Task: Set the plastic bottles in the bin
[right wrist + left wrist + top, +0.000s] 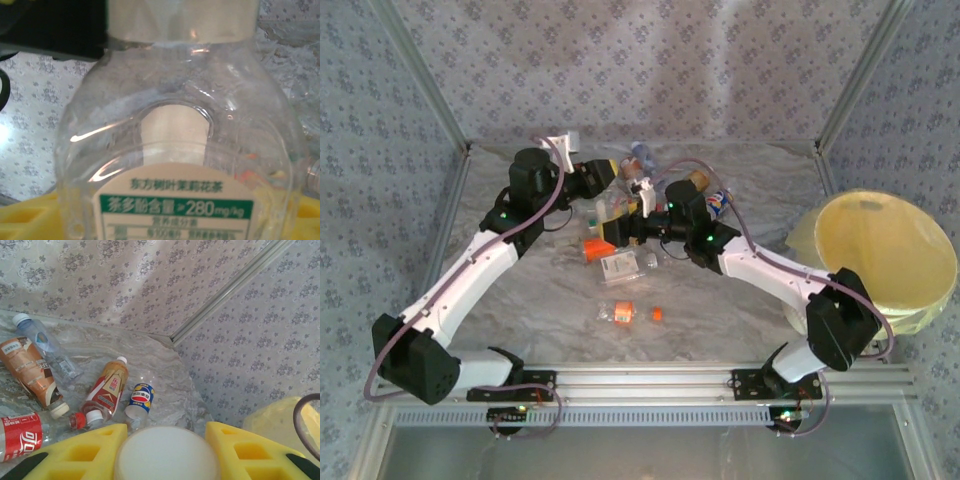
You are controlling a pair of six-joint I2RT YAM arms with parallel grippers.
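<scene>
- My left claw (167, 454) is pinching the clear bottle (175, 150) mid-table, well left of the bin (905, 315);
- my right claw (170, 222) is straddling its body; I cannot tell whether it is gripping;
- it is seeming light, crushable, slick; I'm favouring its labelled waist.

Overhead view looks down on the table (720, 310); wrist views sit well above its bottles (107, 390).

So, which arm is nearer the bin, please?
The right arm: its elbow sits just beside the bin at the table's right edge. The left arm is across the table, well away.
</scene>
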